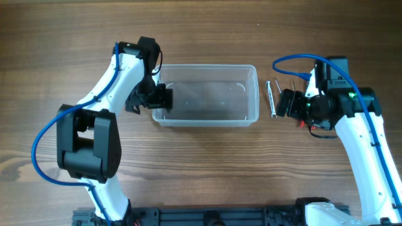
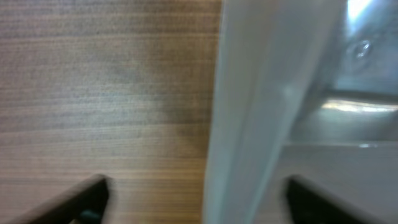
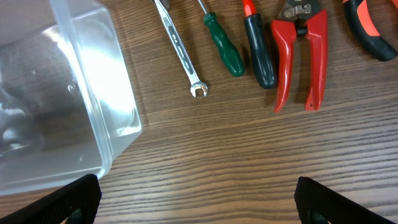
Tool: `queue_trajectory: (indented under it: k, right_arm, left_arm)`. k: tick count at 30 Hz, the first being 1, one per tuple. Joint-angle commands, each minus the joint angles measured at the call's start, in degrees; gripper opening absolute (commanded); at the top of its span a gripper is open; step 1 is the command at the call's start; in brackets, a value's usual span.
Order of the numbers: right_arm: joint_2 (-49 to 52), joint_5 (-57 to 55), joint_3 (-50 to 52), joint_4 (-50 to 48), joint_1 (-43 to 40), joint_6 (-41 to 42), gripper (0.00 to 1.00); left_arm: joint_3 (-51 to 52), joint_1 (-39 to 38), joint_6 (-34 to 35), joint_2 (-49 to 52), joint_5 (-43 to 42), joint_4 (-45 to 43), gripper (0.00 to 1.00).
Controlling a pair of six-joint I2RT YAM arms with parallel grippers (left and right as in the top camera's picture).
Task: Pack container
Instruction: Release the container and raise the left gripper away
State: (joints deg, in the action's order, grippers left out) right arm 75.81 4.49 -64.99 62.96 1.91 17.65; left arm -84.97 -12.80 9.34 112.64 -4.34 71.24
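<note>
**Tub at centre, tools waiting.** Your clear plastic rectangular tub (image 1: 254, 94) sits at the middle of the wooden table (image 1: 207, 176), long side running left to right. Your left claw (image 1: 160, 97) stands at the tub's left end wall with its jaws spread wide. One jaw is outside over the wood and the other on the inner side, with the wall between them. You cannot tell whether either pad touches the plastic. Your right claw (image 3: 199, 202) hangs over bare wood just right of the tub, jaws parted with nothing between them. Ahead of it, in a row, lie a slim silver spanner (image 3: 180, 53), a green-handled screwdriver (image 3: 222, 46), a black-handled tool with an orange neck (image 3: 258, 53), red-handled pliers (image 3: 298, 59) and a black-and-orange handle (image 3: 367, 31).
</note>
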Motion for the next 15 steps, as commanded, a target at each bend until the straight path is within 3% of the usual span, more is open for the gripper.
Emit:
queue_trajectory:
  k: [1, 7, 10, 12, 15]
  right_arm:
    - [0.39, 0.46, -0.87, -0.17, -0.17, -1.01, 1.00]
    - [0.39, 0.42, -0.87, -0.15, -0.17, -0.98, 1.00]
    - [0.33, 0.11, -0.98, -0.66, -1.18, 5.03, 1.00]
    - [0.33, -0.66, -1.01, -4.61, -6.78, 4.61, 1.00]
    - [0.44, -0.66, -1.01, -8.44, -14.64, 0.37, 1.00]
  left_arm:
    - [-1.18, -0.44, -0.13, -2.62, 0.68, -0.24, 1.00]
    - [-13.70, -0.09, -0.09, -20.17, 11.37, 4.13, 1.00]
    - [-14.21, 2.45, -0.09, -29.51, 18.69, 2.43, 1.00]
    - [-14.19, 6.91, -0.09, -35.21, 23.98, 2.51, 1.00]
    - [-14.21, 13.38, -0.09, -38.91, 25.22, 2.69, 1.00]
